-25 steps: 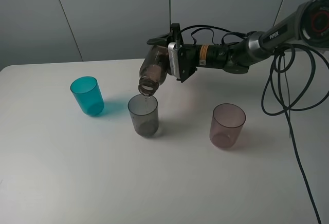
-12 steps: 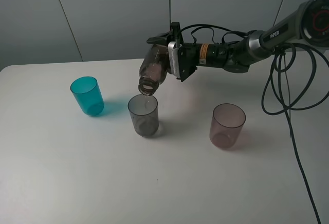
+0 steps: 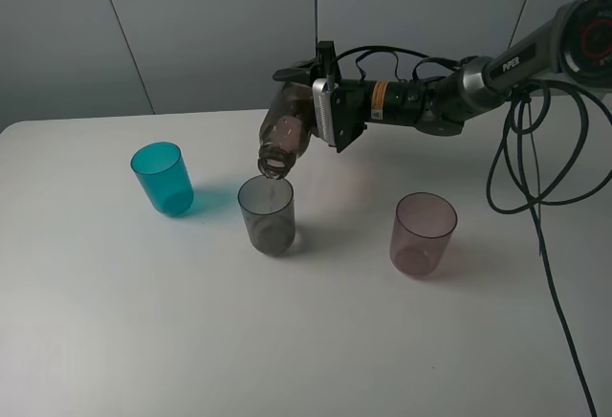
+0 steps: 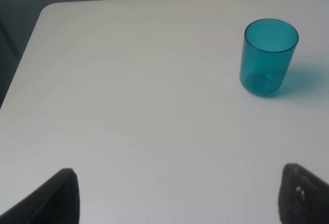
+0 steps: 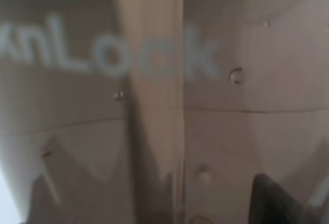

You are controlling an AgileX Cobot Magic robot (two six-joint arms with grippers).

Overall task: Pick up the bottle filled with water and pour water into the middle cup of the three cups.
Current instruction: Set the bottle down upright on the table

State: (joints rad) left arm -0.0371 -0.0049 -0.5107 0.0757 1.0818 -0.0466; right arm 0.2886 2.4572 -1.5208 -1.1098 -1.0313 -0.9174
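My right gripper (image 3: 320, 111) is shut on the smoky-brown bottle (image 3: 285, 133) and holds it tipped steeply, mouth down, just above the rim of the smoky-grey middle cup (image 3: 266, 213). The teal cup (image 3: 162, 178) stands to the left and the pinkish-mauve cup (image 3: 423, 234) to the right. The right wrist view is filled by the bottle's wall (image 5: 164, 106) with embossed letters. In the left wrist view the teal cup (image 4: 268, 57) stands on the table, and my left gripper (image 4: 177, 196) is open and empty, with only its two dark fingertips (image 4: 56, 198) showing.
The white table (image 3: 143, 321) has its back edge against a grey wall. Black cables (image 3: 526, 159) hang from the right arm down over the table's right side. The table's far left corner (image 4: 46, 11) shows in the left wrist view.
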